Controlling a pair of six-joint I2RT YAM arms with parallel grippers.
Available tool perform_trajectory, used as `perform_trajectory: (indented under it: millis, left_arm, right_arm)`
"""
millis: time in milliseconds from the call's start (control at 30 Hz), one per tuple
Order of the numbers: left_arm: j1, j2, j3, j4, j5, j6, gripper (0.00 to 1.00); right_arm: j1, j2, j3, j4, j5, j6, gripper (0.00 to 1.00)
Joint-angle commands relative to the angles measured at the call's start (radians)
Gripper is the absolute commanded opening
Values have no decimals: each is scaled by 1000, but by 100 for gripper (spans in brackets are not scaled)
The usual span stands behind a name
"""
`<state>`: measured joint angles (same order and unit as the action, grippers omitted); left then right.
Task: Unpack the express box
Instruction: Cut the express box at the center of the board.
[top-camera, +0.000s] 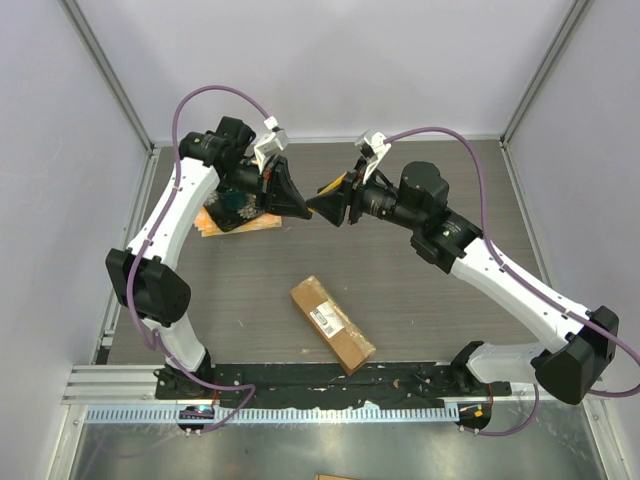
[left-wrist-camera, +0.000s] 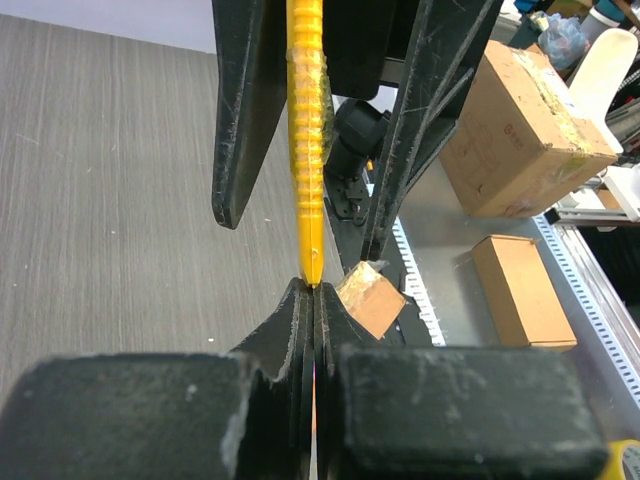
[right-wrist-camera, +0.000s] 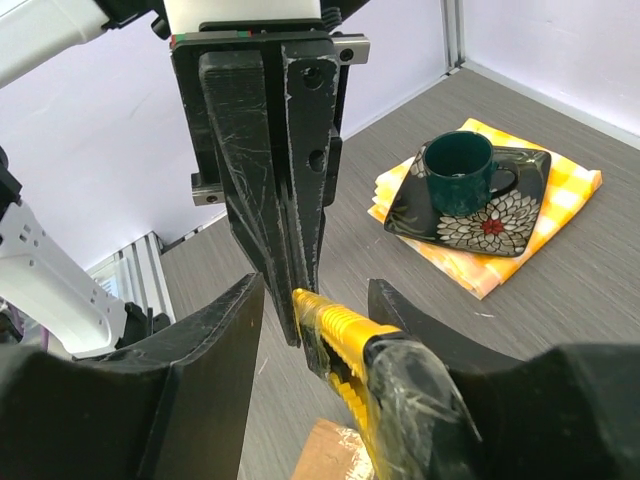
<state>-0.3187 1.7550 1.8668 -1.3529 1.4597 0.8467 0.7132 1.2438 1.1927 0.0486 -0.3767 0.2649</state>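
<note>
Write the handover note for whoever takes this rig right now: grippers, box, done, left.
Left gripper: shut on the tip of the yellow knife, up in the air.
Right gripper: open, jaws either side of the knife, which looks taped along one of them.
Express box: flat on the table near the front edge, closed, clear of both grippers.
Done: nothing on the box yet. Left: cut it open, unpack.

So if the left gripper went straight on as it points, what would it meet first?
Most likely the right gripper, which faces it tip to tip. The left gripper is shut on the knife that runs between them.
</note>
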Motion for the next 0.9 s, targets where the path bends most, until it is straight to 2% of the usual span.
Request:
perform_trajectory:
  millis: [0,100,200,233,267,467,533,600,633,700,867]
  left_arm:
    - [4,-45,6,-308,154,3,0]
    - [3,-48,2,-308,149,3,0]
    - [3,-48,-1,-308,143,2,0]
    - [3,-49,-3,-307,143,0,0]
    - [3,-51,-3,-308,140,2,0]
    - [3,-51,8,-308,126,-17,0]
    - [3,-49,8,-307,128,-24,0]
    - [3,-49,9,-307,128,-26,0]
    - [4,-46,14,-307,128,-31,0]
    - [4,-42,22,-308,128,-32,0]
    - [6,-34,29,-310,129,-38,0]
  right_arm:
    - [-3,-1,7,100,-33,10,40]
    - [-3,5,8,115,-37,13,32]
    - [-3,8,7,122,-44,13,18]
    - [-3,9,5,120,-45,11,7]
    - [-3,11,5,122,-45,11,2]
    - [-3,-4,2,53,-33,-29,1]
    - [-3,-12,7,17,-30,-52,9]
    - [-4,-20,7,-16,-22,-61,27]
    - [-3,-27,2,-22,-21,-61,31]
    - [-3,-44,-2,-29,-10,-59,38]
    - [-3,-81,-19,-42,6,-64,40]
